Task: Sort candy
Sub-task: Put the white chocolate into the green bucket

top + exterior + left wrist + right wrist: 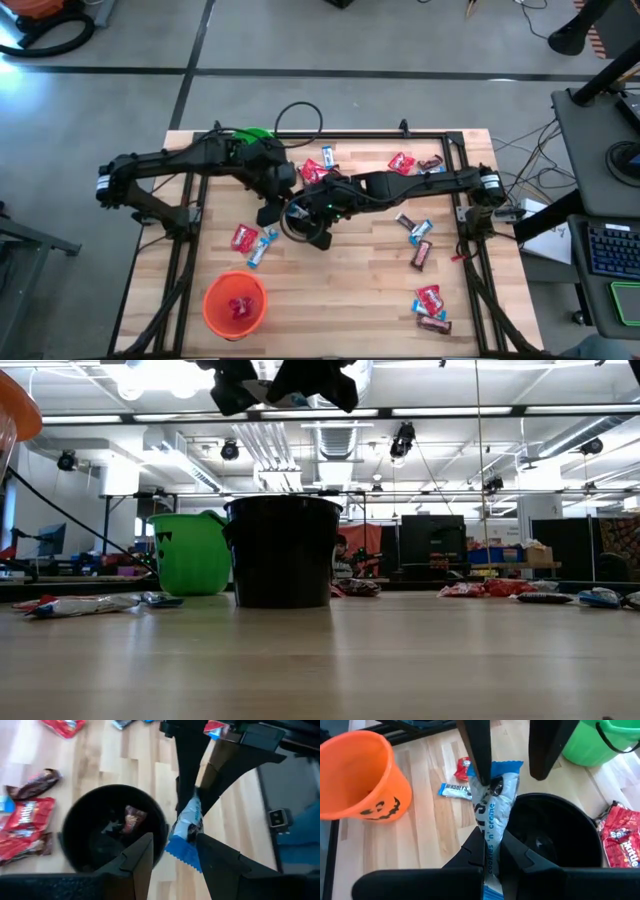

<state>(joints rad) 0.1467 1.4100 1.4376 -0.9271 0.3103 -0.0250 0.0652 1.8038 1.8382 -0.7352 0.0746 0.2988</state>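
High view, plank table (370, 270), grey floor, right claw (300, 212) pinching blue-and-white candy (492, 815), left claw (272, 210) spread.

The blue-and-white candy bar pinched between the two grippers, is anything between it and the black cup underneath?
Nothing visible. The blue-and-white candy bar hangs over the black cup, near its rim, pinched by the right gripper, with the left gripper open around its other end. The cup's mouth is uncovered.
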